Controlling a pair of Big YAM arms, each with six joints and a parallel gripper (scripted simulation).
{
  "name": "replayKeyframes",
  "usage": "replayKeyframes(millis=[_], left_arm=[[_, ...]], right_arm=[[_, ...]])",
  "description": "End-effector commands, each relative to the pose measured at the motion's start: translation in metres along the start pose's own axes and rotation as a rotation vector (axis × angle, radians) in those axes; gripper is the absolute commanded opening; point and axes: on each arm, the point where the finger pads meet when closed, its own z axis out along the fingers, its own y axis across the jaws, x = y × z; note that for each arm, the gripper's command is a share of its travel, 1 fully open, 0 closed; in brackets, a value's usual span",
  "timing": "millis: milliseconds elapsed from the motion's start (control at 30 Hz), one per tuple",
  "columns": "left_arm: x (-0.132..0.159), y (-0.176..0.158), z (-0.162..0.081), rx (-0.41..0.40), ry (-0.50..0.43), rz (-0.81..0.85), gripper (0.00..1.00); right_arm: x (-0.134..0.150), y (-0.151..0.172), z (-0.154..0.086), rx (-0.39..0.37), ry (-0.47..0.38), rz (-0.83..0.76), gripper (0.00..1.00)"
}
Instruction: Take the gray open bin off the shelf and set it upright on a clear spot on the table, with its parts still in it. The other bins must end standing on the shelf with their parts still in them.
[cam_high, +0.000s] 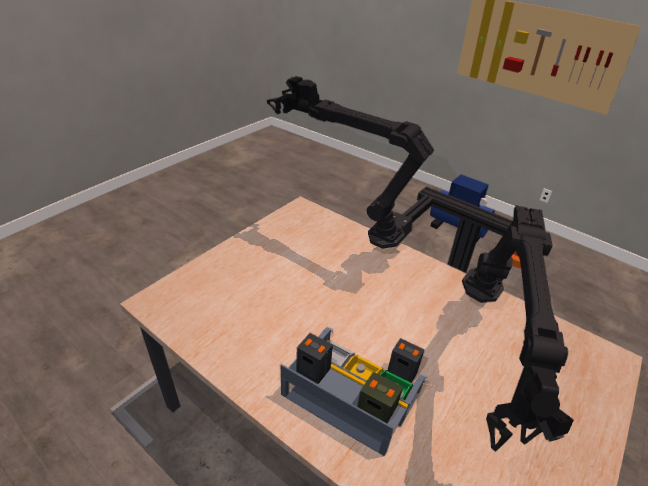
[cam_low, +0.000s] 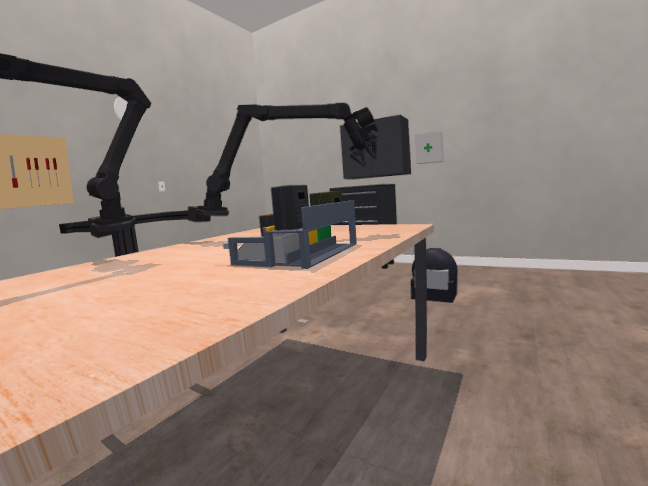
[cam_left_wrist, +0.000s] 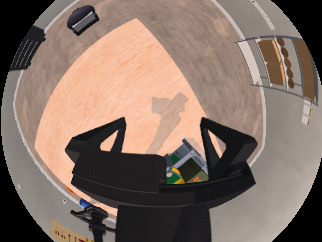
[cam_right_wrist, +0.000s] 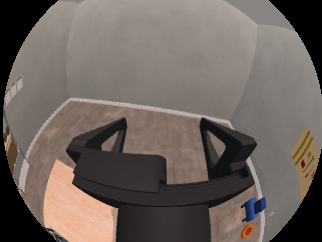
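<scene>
The gray open bin (cam_high: 342, 357) (cam_low: 285, 246) sits in the slate-colored shelf (cam_high: 334, 413) (cam_low: 328, 214), at the end of a row beside the yellow bin (cam_high: 370, 372) and the green bin (cam_high: 401, 384). A round gray part shows in the yellow bin; the gray bin's contents are too small to make out. My left gripper (cam_high: 510, 444) (cam_low: 366, 161) (cam_left_wrist: 163, 119) is open and empty, high above the table to one side of the shelf. My right gripper (cam_high: 272, 106) (cam_right_wrist: 163, 121) is open and empty, raised far from the shelf.
A tall dark box (cam_high: 314, 360) (cam_low: 286, 206) and an olive box (cam_high: 379, 400) (cam_low: 325, 197) stand over the shelf, in front of the bins. Another dark box (cam_high: 406, 360) stands behind the green bin. The shelf is close to the table's (cam_high: 235, 292) long edge.
</scene>
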Motion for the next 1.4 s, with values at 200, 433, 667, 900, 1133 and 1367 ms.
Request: replayKeyframes(millis=[200,433,667,900,1133,1367], left_arm=[[0.01,-0.022,-0.031,0.049,-0.031,0.097,1.0],[0.025,-0.026,-0.034,0.057,-0.02,0.161,1.0],[0.059,-0.036,-0.042,0.072,0.005,0.302,1.0],[0.094,-0.046,-0.049,0.087,0.031,0.447,1.0],[0.157,-0.058,-0.063,0.096,0.098,0.696,1.0],[0.228,-0.079,-0.08,0.13,0.152,0.996,1.0]], right_arm=[[-0.011,-0.007,-0.006,0.015,-0.03,0.009,1.0],[-0.011,-0.007,-0.006,0.015,-0.03,0.009,1.0],[-0.011,-0.007,-0.006,0.015,-0.03,0.009,1.0],[-0.011,-0.007,-0.006,0.015,-0.03,0.009,1.0],[-0.011,-0.007,-0.006,0.015,-0.03,0.009,1.0],[-0.011,-0.007,-0.006,0.015,-0.03,0.009,1.0]])
